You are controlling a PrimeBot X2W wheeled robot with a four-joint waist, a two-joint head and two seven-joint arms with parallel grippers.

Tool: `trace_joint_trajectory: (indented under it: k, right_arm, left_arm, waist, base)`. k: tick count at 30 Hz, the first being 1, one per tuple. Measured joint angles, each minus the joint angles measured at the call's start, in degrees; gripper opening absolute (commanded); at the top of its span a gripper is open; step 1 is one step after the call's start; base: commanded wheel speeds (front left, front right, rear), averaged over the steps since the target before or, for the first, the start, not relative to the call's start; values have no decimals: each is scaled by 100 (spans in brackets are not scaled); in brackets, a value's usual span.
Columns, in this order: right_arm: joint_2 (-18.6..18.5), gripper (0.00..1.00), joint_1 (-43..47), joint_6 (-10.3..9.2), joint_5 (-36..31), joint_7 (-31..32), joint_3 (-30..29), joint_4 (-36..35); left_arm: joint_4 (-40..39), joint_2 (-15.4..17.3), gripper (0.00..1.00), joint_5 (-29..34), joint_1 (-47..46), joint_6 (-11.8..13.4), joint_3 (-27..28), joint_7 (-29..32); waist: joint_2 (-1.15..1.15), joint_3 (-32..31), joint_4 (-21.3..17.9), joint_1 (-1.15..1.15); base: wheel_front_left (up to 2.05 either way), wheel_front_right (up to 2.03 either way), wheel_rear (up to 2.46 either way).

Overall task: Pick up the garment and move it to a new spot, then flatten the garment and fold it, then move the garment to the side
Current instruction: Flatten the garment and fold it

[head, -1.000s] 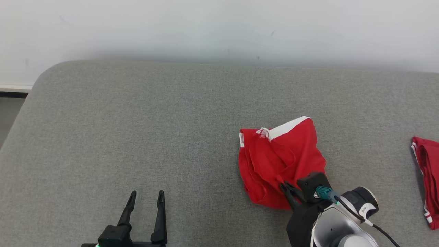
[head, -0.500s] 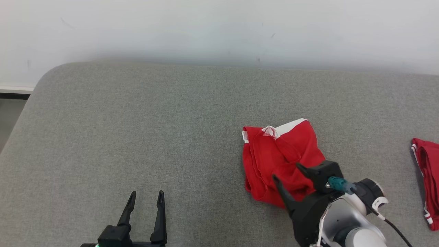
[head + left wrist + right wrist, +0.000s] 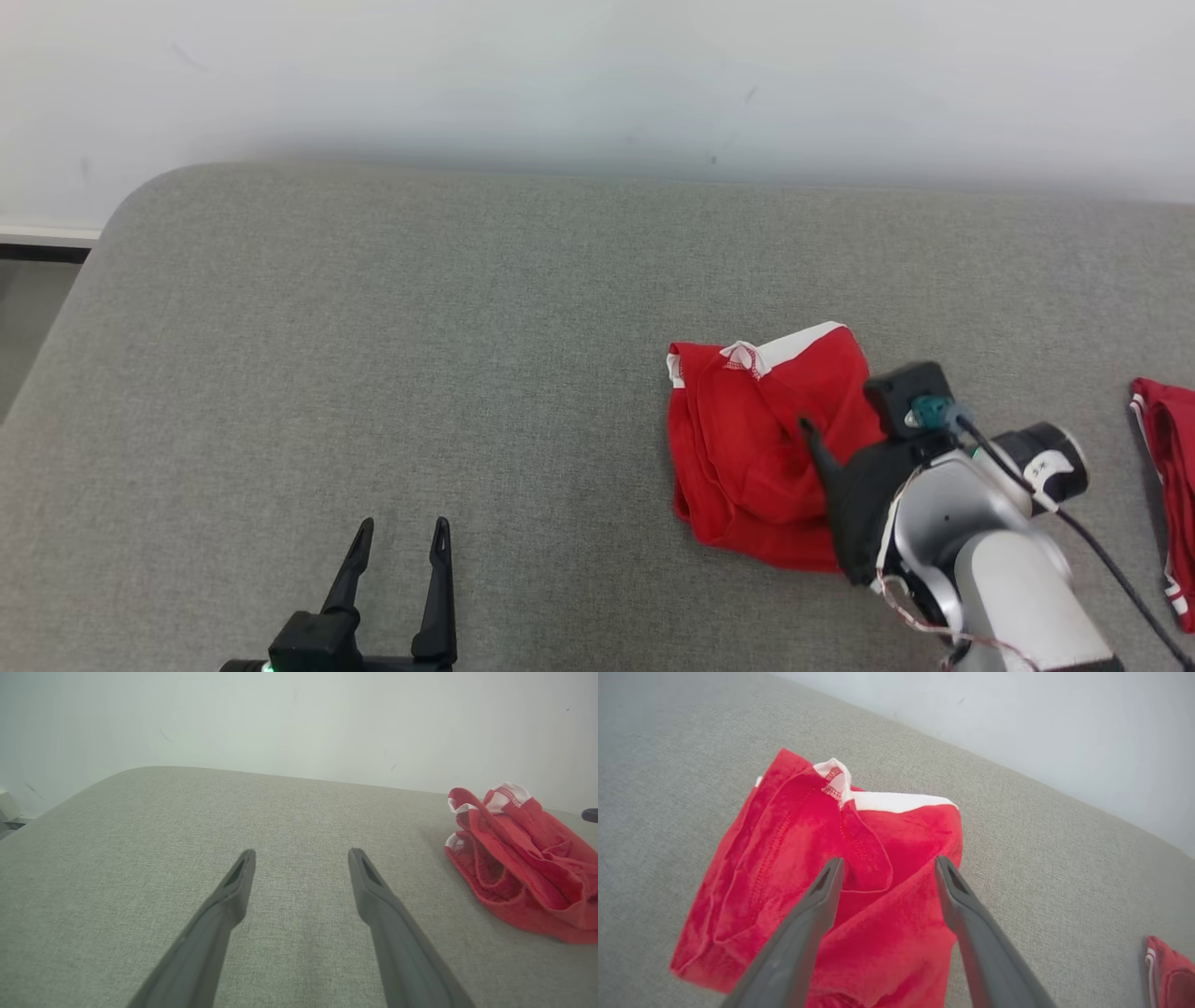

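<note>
Garment point(image 3: 756, 448) lies crumpled right of the bench's point(image 3: 373, 327) middle. The right gripper point(image 3: 888, 861) hovers over it, jaws apart, empty, likely choosing a hold for flattening. The left gripper point(image 3: 400, 527) rests open at the front edge.

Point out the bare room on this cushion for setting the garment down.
Wide bare cushion lies between its left edge and the garment, beyond the left gripper. Crowded on the right: right gripper, second garment.

A second red garment point(image 3: 1172, 467) lies on grey upholstery point(image 3: 373, 355).
</note>
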Motion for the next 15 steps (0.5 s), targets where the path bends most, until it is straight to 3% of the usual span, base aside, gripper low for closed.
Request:
trace_joint_trajectory:
  k: [2, 4, 5, 6, 7, 15]
  right_arm:
    - [-43, 100, -179, 0, -100, -59, -79, 172]
    - [-114, 84, -313, 0, -256, -152, -191, 347]
    - [-148, 45, -351, 0, -316, -191, -243, 428]
    - [-169, 30, -376, 0, -368, -238, -301, 522]
    - [-196, 0, -398, 1, -421, -308, -320, 598]
    - [-318, 0, -660, 1, -510, -611, -197, 1255]
  left_arm:
    - [3, 1, 100, 0, -10, -8, -11, 0]
    - [4, 0, 100, 0, -27, -36, -26, 0]
    - [7, 0, 100, 0, -30, -38, -36, 0]
    - [9, 0, 100, 1, -30, -40, -42, 0]
    - [11, 1, 100, 1, -30, -40, -42, 0]
    - [13, 0, 100, 42, -34, -49, -19, 0]
  waist:
    - [0, 11, 23, 0]
    - [0, 22, 52, 0]
    - [0, 26, 68, 0]
    - [0, 30, 84, 0]
    - [0, 35, 99, 0]
    - [0, 117, 182, 0]
  base:
    - [0, 0, 0]
    - [0, 0, 0]
    - [0, 0, 0]
    - [0, 0, 0]
    - [0, 0, 0]
    - [0, 0, 0]
